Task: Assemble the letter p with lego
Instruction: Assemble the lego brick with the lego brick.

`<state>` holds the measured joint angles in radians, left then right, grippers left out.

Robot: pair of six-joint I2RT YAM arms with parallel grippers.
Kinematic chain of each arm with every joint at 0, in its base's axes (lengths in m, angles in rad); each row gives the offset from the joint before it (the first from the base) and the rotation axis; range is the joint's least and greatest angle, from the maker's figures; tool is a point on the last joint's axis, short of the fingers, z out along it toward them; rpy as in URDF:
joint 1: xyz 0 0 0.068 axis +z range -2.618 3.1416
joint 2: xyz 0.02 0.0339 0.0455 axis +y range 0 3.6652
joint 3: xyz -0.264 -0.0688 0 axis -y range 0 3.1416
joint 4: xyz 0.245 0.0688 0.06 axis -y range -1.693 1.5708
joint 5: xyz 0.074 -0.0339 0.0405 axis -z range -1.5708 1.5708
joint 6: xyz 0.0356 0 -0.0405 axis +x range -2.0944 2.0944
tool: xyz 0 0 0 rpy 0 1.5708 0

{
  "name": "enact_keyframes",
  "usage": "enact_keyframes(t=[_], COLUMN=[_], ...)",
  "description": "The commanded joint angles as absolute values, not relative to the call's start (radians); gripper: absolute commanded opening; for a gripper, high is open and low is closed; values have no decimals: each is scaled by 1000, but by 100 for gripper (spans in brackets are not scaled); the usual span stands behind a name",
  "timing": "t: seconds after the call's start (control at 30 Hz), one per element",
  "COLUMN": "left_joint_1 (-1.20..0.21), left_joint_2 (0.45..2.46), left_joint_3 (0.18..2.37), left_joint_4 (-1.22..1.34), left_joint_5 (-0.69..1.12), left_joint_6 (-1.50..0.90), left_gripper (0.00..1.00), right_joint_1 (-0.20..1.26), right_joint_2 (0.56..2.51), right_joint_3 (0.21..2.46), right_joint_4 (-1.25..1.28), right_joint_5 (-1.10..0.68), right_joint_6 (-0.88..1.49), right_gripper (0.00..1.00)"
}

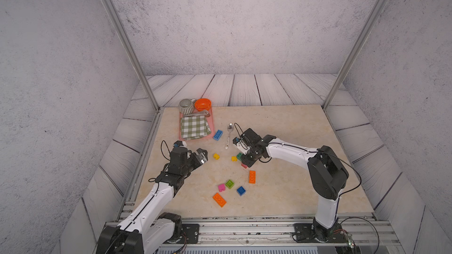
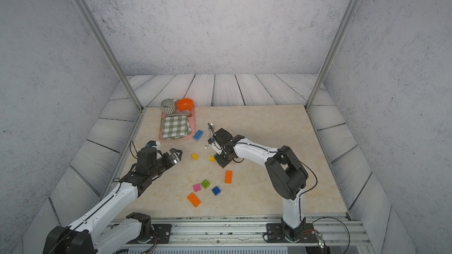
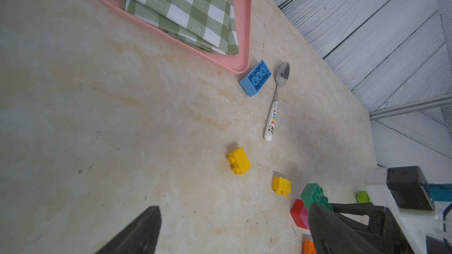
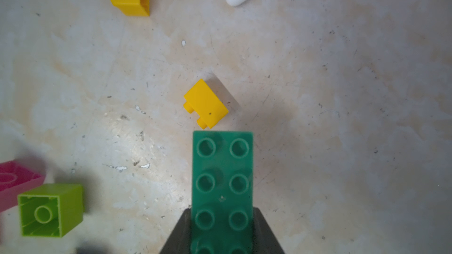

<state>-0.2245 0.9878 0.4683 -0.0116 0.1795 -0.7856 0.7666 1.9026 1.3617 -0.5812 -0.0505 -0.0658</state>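
My right gripper (image 4: 222, 216) is shut on a dark green oblong lego brick (image 4: 222, 186), studs facing the wrist camera. In a top view this green brick (image 1: 239, 156) hangs just over a red brick (image 1: 244, 166); whether they touch is unclear. Two small yellow bricks (image 1: 216, 156) (image 1: 234, 158) lie on their sides between the arms. My left gripper (image 1: 203, 157) stands open and empty to their left, its jaws wide apart in the left wrist view. Nearer the front lie an orange oblong (image 1: 252, 176), a second orange oblong (image 1: 219, 199), and pink (image 1: 221, 187), lime (image 1: 229, 183) and blue (image 1: 241, 190) bricks.
A blue oblong brick (image 1: 217, 135) lies upside down beside a pink tray (image 1: 195, 139) holding a checked cloth (image 1: 195, 127), a striped mug (image 1: 186, 106) and an orange bowl (image 1: 202, 104). A metal spoon (image 1: 229, 134) with a white handle lies just behind the right gripper.
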Motion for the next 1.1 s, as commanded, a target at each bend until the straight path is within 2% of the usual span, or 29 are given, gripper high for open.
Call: enact_keyframes(t=[0.0,0.4,0.8,1.07], left_joint_1=[-213,-213,-213,-213], left_joint_2=[967,960,962,963], left_joint_3=[462,462,460,463], left_joint_4=[-14,-17,-15,-14], left_joint_5=[170,166,167,173], left_joint_6=[-769,-769,-769,-768], left_gripper=[98,98,98,98], right_joint_1=[769,726,722,722], right_joint_2=[2008,1901,2031,1974], right_joint_3=[1305,1282,1312,1304], right_joint_4=[-760,-740,-757,-779], right_joint_5=[-36,-46,-73,-66], right_joint_6=[-134,-129,-110,-121], right_gripper=[0,0,0,0])
